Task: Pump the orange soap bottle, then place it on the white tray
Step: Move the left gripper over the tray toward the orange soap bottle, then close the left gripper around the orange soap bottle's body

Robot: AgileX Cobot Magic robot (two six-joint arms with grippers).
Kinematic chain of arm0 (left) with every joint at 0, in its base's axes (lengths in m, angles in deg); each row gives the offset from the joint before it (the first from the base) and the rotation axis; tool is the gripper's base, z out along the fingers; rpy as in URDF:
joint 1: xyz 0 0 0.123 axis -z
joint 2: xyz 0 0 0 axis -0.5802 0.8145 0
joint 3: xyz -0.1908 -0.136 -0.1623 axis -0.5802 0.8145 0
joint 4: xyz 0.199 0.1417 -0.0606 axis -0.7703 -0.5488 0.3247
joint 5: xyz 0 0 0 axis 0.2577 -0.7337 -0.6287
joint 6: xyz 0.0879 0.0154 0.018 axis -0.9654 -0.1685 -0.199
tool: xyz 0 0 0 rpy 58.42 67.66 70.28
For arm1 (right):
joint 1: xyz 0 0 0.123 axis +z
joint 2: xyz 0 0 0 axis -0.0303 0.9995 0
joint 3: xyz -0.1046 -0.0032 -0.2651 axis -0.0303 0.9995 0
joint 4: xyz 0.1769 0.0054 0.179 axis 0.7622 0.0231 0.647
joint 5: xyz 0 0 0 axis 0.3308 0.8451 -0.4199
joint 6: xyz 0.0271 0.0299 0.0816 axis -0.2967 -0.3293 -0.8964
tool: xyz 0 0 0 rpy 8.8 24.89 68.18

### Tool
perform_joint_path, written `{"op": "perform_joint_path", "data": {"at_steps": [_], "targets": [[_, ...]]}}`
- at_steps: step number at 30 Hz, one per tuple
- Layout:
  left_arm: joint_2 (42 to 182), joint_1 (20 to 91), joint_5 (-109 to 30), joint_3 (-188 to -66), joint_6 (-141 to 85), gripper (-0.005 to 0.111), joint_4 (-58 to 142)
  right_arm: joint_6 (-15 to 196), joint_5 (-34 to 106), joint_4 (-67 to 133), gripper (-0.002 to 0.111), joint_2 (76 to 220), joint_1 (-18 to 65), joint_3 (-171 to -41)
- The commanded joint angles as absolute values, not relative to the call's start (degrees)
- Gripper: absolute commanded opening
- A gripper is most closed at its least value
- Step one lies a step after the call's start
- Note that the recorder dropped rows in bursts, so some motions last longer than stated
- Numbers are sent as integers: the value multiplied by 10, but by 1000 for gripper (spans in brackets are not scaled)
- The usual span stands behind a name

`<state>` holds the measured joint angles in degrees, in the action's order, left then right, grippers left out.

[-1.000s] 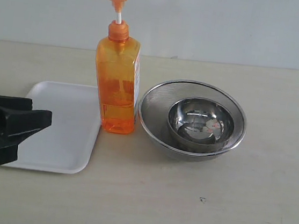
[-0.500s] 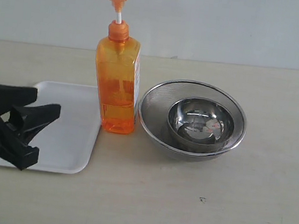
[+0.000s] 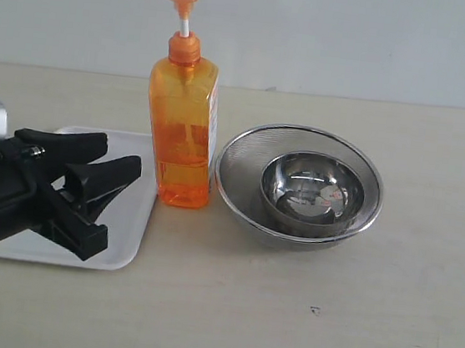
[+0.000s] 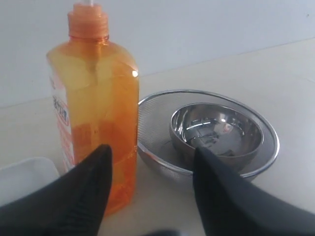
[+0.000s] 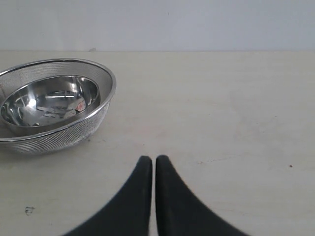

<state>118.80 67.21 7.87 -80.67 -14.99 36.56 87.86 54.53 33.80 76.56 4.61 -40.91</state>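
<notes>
Left gripper (image 3: pixel 122 155) is hovering over white tray (image 3: pixel 120 241), fingers partway open and empty, lining up on orange soap bottle (image 3: pixel 182 135) standing on table (image 3: pixel 325 319) just beside tray; right gripper (image 5: pixel 149 160) fingers closed, empty.

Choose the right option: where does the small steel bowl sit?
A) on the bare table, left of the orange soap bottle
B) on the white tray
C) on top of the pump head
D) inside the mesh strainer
D: the steel bowl rests inside the round mesh strainer, to the right of the orange soap bottle and away from the white tray.
</notes>
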Motion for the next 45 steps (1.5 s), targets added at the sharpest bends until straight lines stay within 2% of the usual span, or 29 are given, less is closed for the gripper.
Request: {"op": "perform_joint_path", "data": {"at_steps": [1,3,7,9,18,29,45], "targets": [[1205,675,106,-805,-140,49,407,880,540,338,0,763,45,-409],[1209,675,112,-805,-140,53,408,880,540,338,0,763,45,-409],[1214,675,118,-805,-129,75,411,880,540,338,0,763,45,-409],[1216,675,130,-805,-125,80,417,880,540,338,0,763,45,-409],[1289,675,218,-811,-118,80,427,880,540,338,0,763,45,-409],[1389,675,223,-884,-86,80,402,880,540,338,0,763,45,-409],[1399,675,168,-957,-85,80,378,880,540,338,0,763,45,-409]]}}
